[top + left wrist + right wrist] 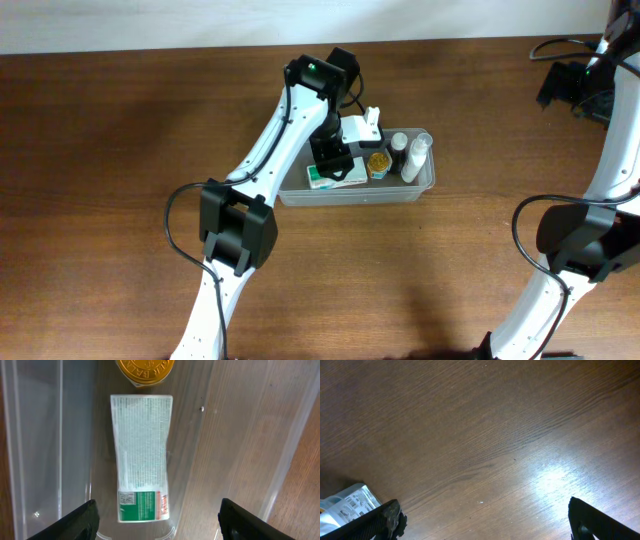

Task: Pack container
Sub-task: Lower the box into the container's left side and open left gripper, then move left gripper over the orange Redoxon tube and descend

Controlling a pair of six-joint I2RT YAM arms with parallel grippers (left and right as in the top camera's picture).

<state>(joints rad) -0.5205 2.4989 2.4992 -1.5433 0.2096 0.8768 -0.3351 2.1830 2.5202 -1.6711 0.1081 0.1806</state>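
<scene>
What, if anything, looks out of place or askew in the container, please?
Nothing looks spilled or damaged. The green-and-white box lies flat in the container, beside the gold-lidded jar. Only the white tube at its right end sits at a slant.

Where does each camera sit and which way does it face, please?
Overhead: fixed above the table, looking down on the container; left arm and right arm show.
Left wrist: on the left arm, looking down into the container at the box and gold lid; left pincer open, tips at the bottom corners.
Right wrist: on the right arm, facing the tabletop and a silvery packet; right pincer open.
Shared: overhead and left wrist both show the box.
</scene>
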